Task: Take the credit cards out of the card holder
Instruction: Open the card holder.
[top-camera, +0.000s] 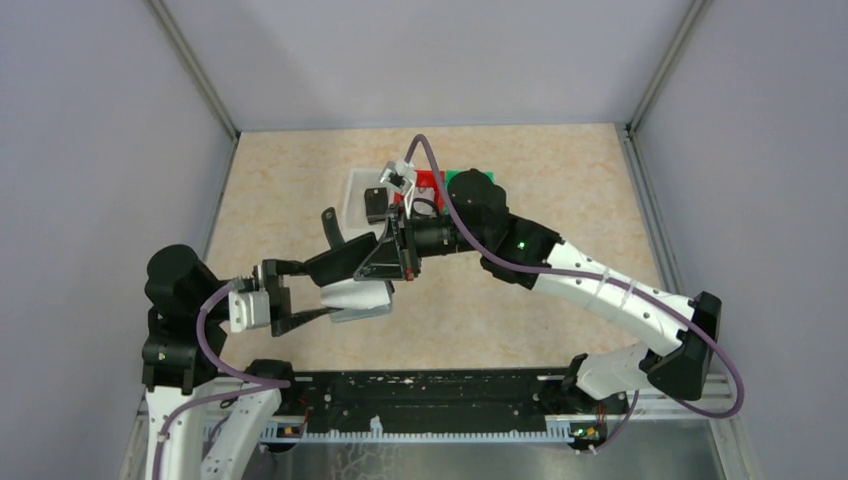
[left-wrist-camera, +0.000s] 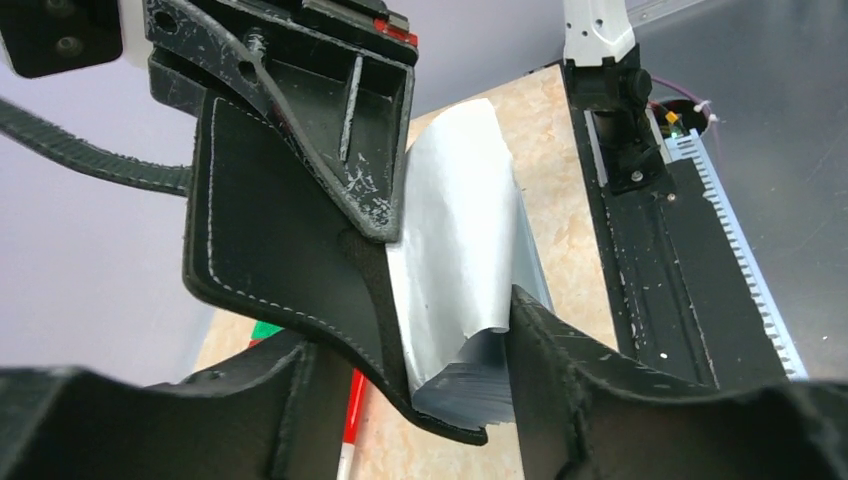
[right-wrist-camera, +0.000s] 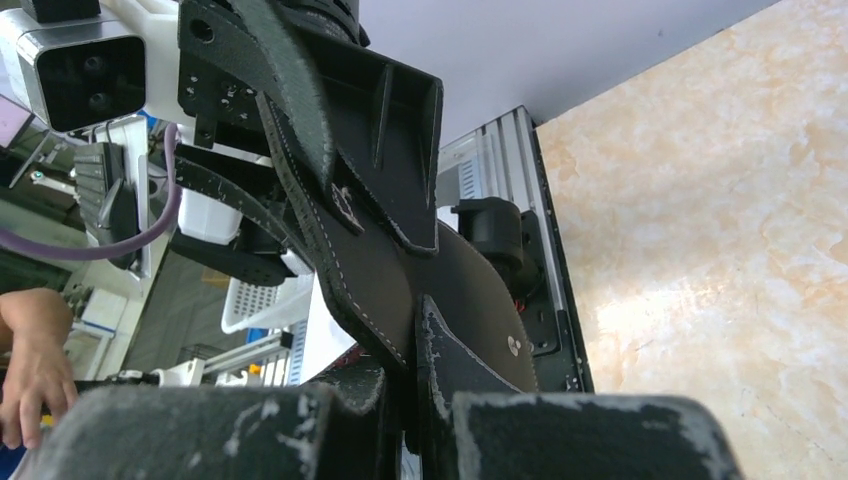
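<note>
Right tool pinches one card holder; left tool straddles one silvery card, not gripping.

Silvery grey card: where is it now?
Top view, left of centre: the thin silvery grey card pokes out of the black leather-like card holder, held over the table between the left gripper and right gripper.

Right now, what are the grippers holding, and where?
Only the right gripper holds the card holder: left gripper open beside the silvery card, right gripper on the opposite flap.
</note>
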